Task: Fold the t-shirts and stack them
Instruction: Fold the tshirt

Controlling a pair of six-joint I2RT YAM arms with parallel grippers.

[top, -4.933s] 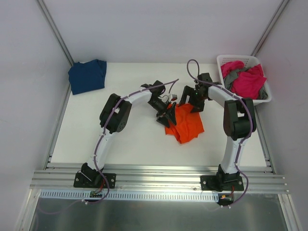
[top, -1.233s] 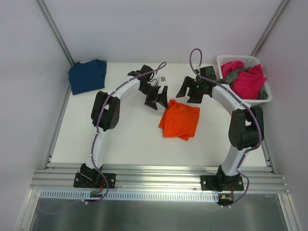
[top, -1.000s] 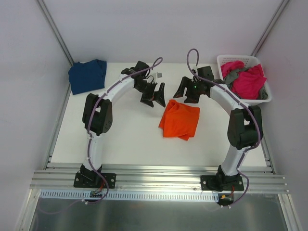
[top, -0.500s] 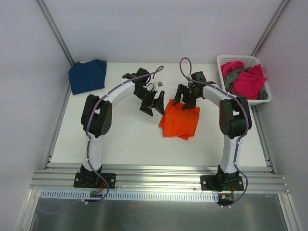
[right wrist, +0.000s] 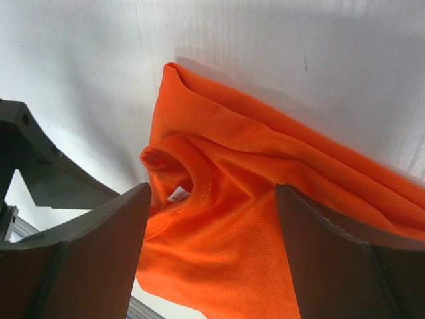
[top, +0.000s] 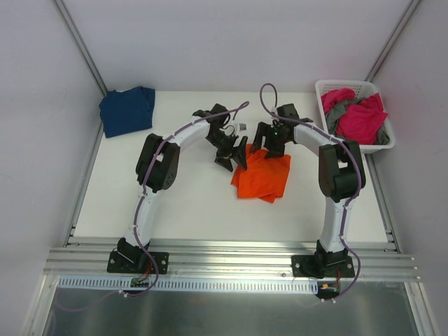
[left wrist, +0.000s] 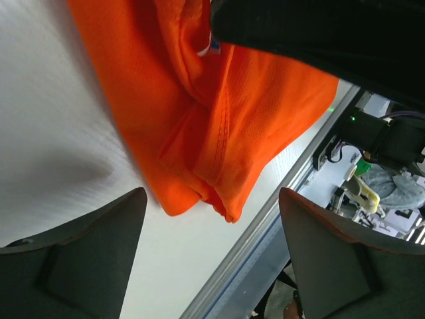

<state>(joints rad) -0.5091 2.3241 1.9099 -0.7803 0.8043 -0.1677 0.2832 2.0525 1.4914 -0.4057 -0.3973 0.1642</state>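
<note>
Well to the left of the bright orange soft-cloth t-shirt point(top: 262, 176), and beyond it, a navy blue cloth t-shirt point(top: 127, 110) lies flat and folded-looking in the far corner of the white bench point(top: 182, 203), apart from all else. The left pincer point(top: 233, 155) hangs just beside the orange shirt's far left corner. Its wrist view shows both jaws spread wide, with a bunched orange hem lying beyond them and nothing clamped. The orange shirt lies mid-bench as a compact, roughly square bundle with its layers doubled and its edges uneven. Its collar point(right wrist: 166, 158) is exposed near the far edge. The right pincer point(top: 269, 140) stands over that far edge, jaws likewise wide apart to either side of the collar, gripping nothing. To the right of the orange shirt, and beyond it, a white slotted plastic basket point(top: 350, 82) holds crumpled magenta pink cloth shirts point(top: 364, 119) and a grey cloth shirt point(top: 337, 112), not yet folded. Assessment: the step in hand is work on the orange shirt, with both pincers placed to take its far edge. The next move calls for each pincer to lower onto a far corner and close on every layer there. The two should then travel together so the bundle does not skew. Whether that serves a last fold or a carry to the navy shirt cannot be told.
</note>
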